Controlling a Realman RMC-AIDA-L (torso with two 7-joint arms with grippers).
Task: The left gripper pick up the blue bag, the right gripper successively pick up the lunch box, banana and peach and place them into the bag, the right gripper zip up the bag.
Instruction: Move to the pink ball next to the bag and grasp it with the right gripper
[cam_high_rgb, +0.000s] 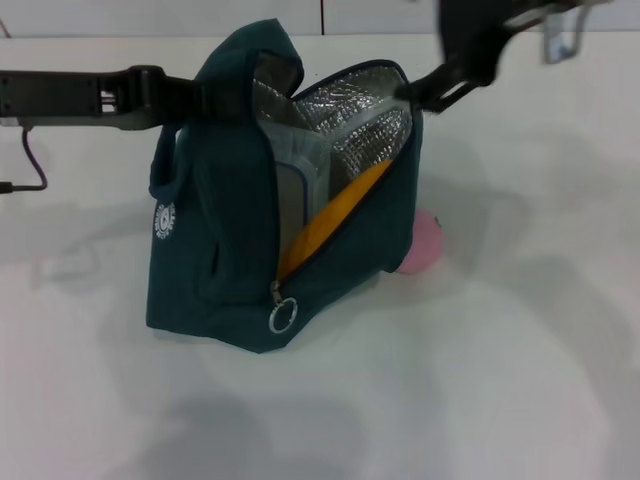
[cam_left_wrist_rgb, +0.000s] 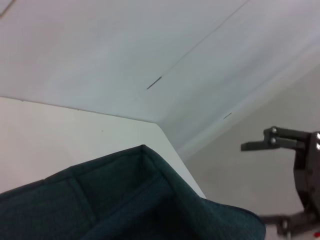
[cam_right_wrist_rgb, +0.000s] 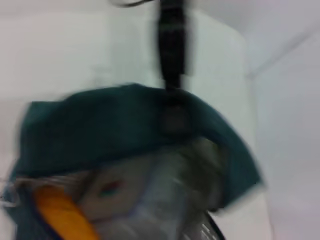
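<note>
Peach (cam_high_rgb: 422, 245) pink and round on my desk (cam_high_rgb: 500, 380) in head view only, blue bag (cam_high_rgb: 240, 250) clenched by my left hand (cam_high_rgb: 205, 95), foil-lined mouth holding lunch box (cam_right_wrist_rgb: 117, 192) and banana (cam_high_rgb: 335, 215), right hand (cam_high_rgb: 425, 95) grip unclear.

Head high, wrists close; all share blue bag (cam_high_rgb: 215, 260).

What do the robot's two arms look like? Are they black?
Mostly, yes. The left arm is a long dark grey-black bar with a thin dark cable looping off it. The right arm is black too, with a pale metal bracket near it. The right pincer has thin black fingers joined with small silver bolts.
</note>
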